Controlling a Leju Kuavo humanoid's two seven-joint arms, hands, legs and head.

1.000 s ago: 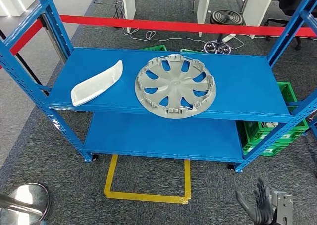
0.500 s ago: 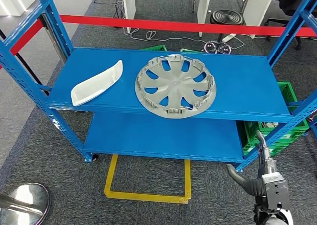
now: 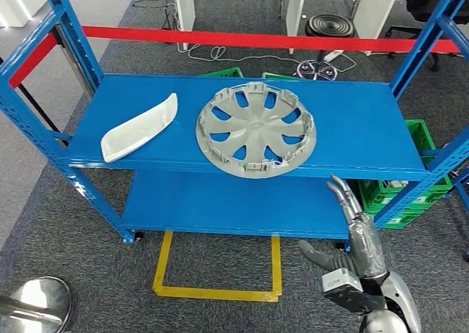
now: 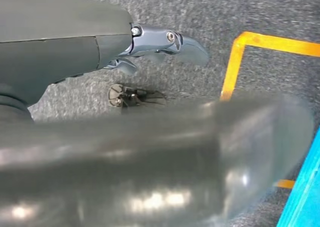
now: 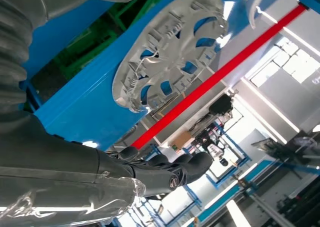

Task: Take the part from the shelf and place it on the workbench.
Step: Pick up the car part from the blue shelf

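Since 1 second ago, your right hand (image 3: 348, 234) has risen toward the blue metal shelf (image 3: 354, 127), fingers spread, holding nothing. Your round grey plastic wheel cover (image 3: 256, 130) with cut-out spokes lies flat on the upper shelf board, untouched.

blue shelf (image 3: 354, 131), wheel cover (image 3: 256, 128), white part (image 3: 139, 126)

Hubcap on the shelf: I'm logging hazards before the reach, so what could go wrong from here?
The hubcap overhangs the front edge of the blue shelf, so a nudge from below by the rising right hand could tip it off. The hand is open and sits in front of the shelf edge, so it may strike the edge. The white curved part lies apart to the left, probably out of harm's way.
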